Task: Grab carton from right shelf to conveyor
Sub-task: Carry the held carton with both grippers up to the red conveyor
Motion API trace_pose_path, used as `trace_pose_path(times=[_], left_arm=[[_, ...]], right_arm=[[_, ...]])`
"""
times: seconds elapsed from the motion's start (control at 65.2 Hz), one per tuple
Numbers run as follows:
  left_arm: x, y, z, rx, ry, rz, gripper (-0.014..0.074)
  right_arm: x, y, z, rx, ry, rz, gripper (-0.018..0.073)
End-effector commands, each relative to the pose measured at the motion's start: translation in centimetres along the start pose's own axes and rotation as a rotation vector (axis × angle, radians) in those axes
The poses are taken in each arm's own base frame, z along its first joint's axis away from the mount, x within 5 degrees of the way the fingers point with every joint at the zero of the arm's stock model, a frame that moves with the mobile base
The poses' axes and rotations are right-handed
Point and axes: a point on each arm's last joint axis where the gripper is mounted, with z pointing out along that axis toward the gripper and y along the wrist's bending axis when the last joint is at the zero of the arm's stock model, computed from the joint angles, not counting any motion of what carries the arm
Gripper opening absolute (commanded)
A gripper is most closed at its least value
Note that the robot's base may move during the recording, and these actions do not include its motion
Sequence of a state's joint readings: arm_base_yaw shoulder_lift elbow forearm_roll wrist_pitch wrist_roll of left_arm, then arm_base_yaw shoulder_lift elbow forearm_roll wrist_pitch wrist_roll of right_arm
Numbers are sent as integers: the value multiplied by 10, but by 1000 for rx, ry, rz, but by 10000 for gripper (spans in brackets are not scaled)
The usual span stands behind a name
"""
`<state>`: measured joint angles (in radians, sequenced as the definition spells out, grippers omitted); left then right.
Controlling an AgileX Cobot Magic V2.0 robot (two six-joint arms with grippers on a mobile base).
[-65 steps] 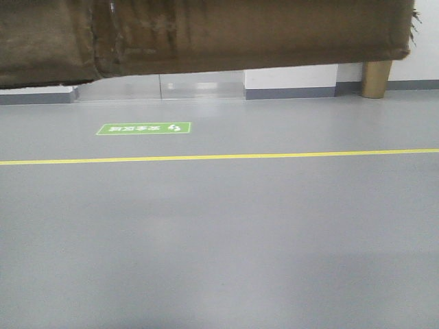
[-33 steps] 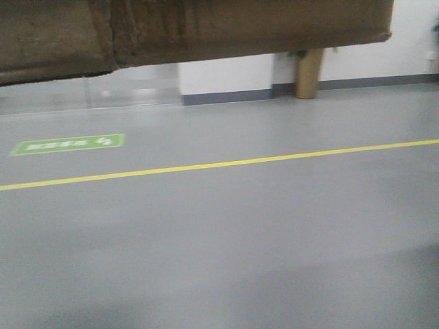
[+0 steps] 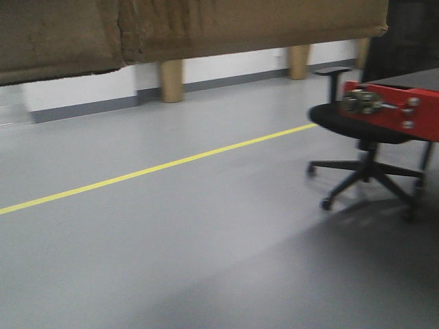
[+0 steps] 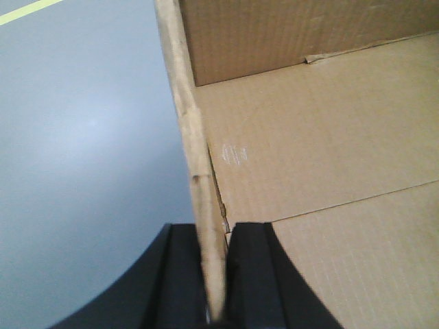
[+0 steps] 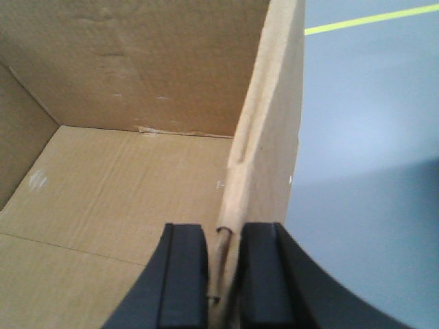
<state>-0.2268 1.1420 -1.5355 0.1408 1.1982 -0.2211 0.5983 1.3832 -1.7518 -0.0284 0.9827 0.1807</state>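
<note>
Exterior front-facing view has the carton (image 3: 206, 27) hanging across the top of the picture, clear of the grey floor (image 3: 206, 247). Its long axis runs left to right and its underside is all that shows.

Each wrist view looks down along one end wall into the bare cardboard interior. The left tool (image 4: 215, 274) is clamped on the carton's left wall, one dark finger outside and one inside, with the creased edge pinched between them. The right tool (image 5: 223, 274) grips the right wall in the same way. The load is therefore shared by both arms, one at each end.

The conveyor (image 3: 398, 113) enters at the right edge as the bolted end of its red frame. It lies to the right of the carton's right end and lower in the picture than the carton's underside. The right arm is the nearer one.

I judge that the coming move turns on this offset. The carton must travel further right and a little farther out before its right end leads over the frame.

An office chair (image 3: 363, 161) stands just beside that frame end, partly hidden by it. A yellow line (image 3: 158, 164) slants across the floor well to the left. The right shelf shows in no view.
</note>
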Motion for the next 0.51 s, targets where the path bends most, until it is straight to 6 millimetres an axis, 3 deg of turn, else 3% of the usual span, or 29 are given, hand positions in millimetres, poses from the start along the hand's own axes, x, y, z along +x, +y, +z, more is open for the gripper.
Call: trace_pose_path(times=[0.0, 0.491], left_arm=[[0, 3, -4, -26, -15, 18, -15], [-4, 16, -6, -173, -48, 76, -15]], right_arm=[[-10, -2, -10, 13, -101, -28, -69], [-10, -2, -10, 12, -102, -28, -69]])
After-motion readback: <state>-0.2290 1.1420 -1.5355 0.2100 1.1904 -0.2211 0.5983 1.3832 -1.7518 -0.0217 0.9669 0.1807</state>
